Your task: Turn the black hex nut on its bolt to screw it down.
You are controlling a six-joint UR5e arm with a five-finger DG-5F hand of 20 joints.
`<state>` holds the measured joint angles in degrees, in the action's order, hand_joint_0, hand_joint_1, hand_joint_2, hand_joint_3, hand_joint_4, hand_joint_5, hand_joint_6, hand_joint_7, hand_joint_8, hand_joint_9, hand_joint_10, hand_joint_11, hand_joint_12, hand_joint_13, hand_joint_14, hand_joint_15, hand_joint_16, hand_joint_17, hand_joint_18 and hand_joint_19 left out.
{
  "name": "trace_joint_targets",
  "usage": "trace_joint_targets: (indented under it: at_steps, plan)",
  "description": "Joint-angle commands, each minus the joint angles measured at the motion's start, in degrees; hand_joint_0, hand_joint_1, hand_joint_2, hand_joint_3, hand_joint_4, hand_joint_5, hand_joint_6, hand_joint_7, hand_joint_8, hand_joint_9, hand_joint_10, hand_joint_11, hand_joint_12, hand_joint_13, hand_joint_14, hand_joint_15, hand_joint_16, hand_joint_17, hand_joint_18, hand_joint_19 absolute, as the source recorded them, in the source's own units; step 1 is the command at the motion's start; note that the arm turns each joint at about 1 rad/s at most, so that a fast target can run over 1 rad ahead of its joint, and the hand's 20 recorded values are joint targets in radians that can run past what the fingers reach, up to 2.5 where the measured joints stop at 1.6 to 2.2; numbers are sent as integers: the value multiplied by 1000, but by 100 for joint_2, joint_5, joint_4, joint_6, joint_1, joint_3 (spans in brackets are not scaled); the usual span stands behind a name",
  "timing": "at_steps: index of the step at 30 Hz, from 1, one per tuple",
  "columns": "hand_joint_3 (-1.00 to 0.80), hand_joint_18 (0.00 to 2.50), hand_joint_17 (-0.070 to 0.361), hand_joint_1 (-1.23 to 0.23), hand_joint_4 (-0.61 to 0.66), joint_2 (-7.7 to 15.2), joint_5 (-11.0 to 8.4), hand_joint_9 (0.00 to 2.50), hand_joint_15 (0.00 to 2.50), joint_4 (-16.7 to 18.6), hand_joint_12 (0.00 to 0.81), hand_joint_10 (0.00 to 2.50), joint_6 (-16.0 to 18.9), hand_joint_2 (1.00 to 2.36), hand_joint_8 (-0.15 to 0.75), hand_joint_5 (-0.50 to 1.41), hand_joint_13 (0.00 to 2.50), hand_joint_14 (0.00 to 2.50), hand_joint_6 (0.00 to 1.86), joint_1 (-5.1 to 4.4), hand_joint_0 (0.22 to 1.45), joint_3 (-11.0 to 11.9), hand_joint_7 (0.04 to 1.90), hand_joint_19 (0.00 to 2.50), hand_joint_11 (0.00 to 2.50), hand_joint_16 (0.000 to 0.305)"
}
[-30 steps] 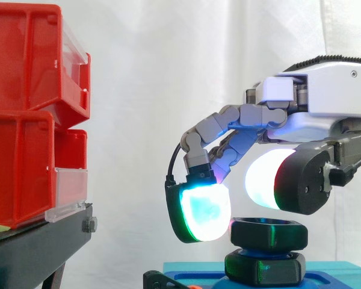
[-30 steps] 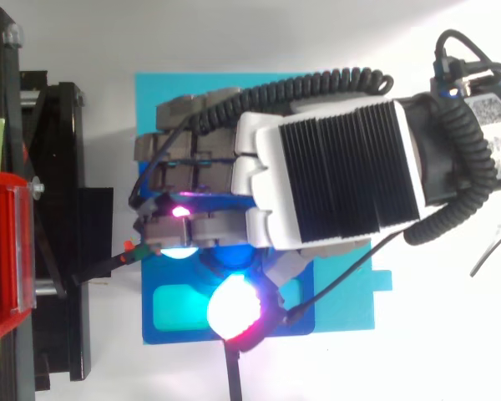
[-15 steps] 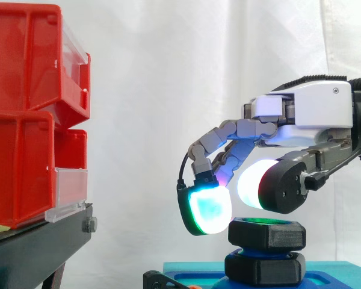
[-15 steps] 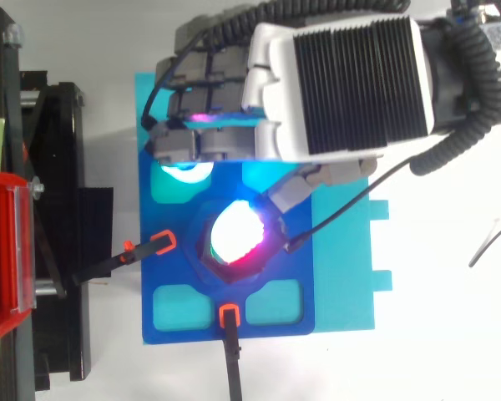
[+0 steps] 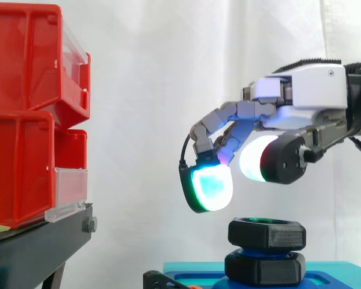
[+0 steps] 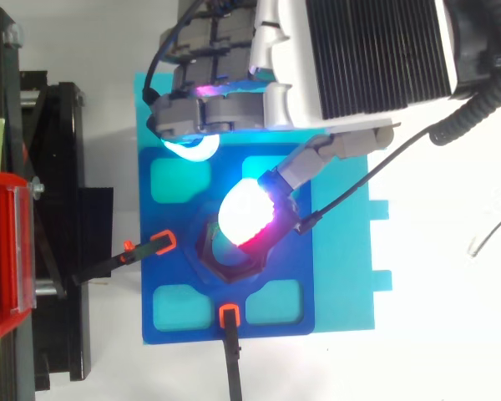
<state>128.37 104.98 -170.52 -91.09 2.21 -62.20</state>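
Observation:
The black hex nut (image 5: 266,233) sits on its bolt above a second black hex piece (image 5: 265,267), standing in the blue fixture (image 6: 288,259). From above, the nut's rim (image 6: 210,257) shows partly under the thumb's glowing pad (image 6: 246,215). My hand (image 5: 301,96) hovers above the nut with a clear gap beneath the pads. Its fingers are bent downward but loose, and nothing lies between them. The cyan finger pad (image 5: 209,188) hangs up and to the left of the nut. In the top view the hand (image 6: 359,50) comes in from the upper right.
Red bins (image 5: 24,120) stack on a black stand (image 5: 36,253) at the left. The blue fixture lies on a cyan plate (image 6: 346,276). Two black clamps with orange tips (image 6: 159,244) (image 6: 228,315) point at the nut from the left and the front.
The hand has risen off the nut and drawn back toward the upper edge of the top view. The thumb pad, earlier down beside the nut, now floats above it.

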Motion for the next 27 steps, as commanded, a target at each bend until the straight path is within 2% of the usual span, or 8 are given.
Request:
trace_joint_targets:
  at_steps: [1, 5, 11, 16, 19, 27]
  plan:
    - [-500, 724, 88, -285, 243, -5, -12, 914, 213, -201, 318, 6, -5, 1000, 313, -25, 837, 6, 606, -36, 532, 182, 1274, 325, 256, 39]
    - [-500, 723, 88, -286, 253, 4, -21, 917, 210, -236, 318, 6, 4, 1000, 314, -21, 837, 6, 570, -72, 532, 252, 1328, 325, 257, 39]
    - [-500, 718, 88, -287, 263, -5, -241, 922, 215, -201, 318, 6, 13, 1000, 315, -18, 837, 6, 522, -159, 533, 261, 1395, 334, 253, 39]
    - [-500, 720, 88, -289, 268, 4, -425, 923, 218, -210, 319, 6, 13, 1000, 313, -16, 838, 6, 500, -326, 534, 261, 1398, 327, 250, 39]
    - [-500, 721, 88, -291, 274, 4, -452, 923, 218, -210, 320, 6, 13, 1000, 311, -18, 838, 6, 500, -353, 534, 261, 1368, 337, 255, 39]
    - [-500, 720, 87, -298, 274, 4, -575, 930, 222, -333, 319, 6, 13, 1000, 311, -21, 841, 6, 501, -555, 537, 252, 1332, 334, 261, 39]
